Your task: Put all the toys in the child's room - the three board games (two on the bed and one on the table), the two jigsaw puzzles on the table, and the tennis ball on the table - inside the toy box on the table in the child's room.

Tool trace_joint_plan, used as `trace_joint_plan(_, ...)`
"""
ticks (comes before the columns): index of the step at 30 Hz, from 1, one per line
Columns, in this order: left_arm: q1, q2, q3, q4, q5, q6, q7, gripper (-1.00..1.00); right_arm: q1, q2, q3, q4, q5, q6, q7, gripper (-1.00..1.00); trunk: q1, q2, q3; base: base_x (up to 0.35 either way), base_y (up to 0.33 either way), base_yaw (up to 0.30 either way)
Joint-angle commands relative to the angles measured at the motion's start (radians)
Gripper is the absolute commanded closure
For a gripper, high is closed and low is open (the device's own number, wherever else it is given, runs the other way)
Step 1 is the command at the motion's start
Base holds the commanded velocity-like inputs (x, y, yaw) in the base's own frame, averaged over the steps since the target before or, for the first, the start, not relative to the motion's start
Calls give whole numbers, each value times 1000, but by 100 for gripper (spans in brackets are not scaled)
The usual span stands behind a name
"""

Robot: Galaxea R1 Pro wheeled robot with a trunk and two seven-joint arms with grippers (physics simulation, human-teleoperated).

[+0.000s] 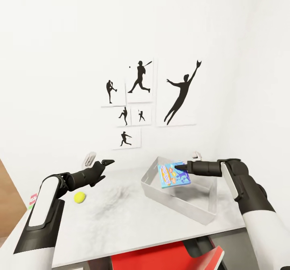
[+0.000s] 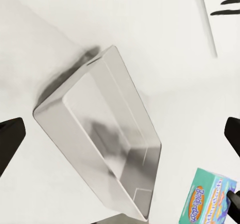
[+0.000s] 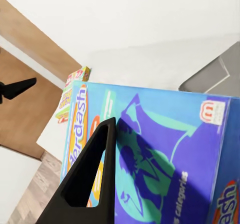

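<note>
Your right claw (image 1: 182,167) clamps a blue board game (image 1: 174,175) over the empty toy box (image 1: 179,205); left claw (image 1: 105,162) gapes, holding nothing, beyond the tennis ball (image 1: 79,197).

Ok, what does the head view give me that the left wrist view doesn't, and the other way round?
Head view only: the tennis ball on the table beside the left hand, the red-ended board game at the table's left edge, the full set of athlete pictures, and the right hand shut on the blue board game over the toy box.

Left wrist view only: the toy box's bare inside with no game in the way, nothing in it yet.

Both: the toy box, the blue game, the white wall.
</note>
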Motion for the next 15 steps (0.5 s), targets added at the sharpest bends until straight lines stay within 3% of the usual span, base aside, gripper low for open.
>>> trace_joint_plan(1, -1, -1, 3, -1, 11, 4, 10, -100, 2, 0, -2, 0, -7, 8, 2, 100, 0, -1, 0, 0, 0, 0)
trace_joint_plan(11, -1, 0, 7, -1, 21, 5, 5, -100, -16, -1, -14, 59, -8, 8, -15, 100, 0, -1, 0, 0, 0, 0)
trace_joint_plan(15, -1, 2, 5, -1, 22, 6, 2, -100, -64, 1, -58, 143, -10, 8, -40, 100, 0, -1, 0, 0, 0, 0)
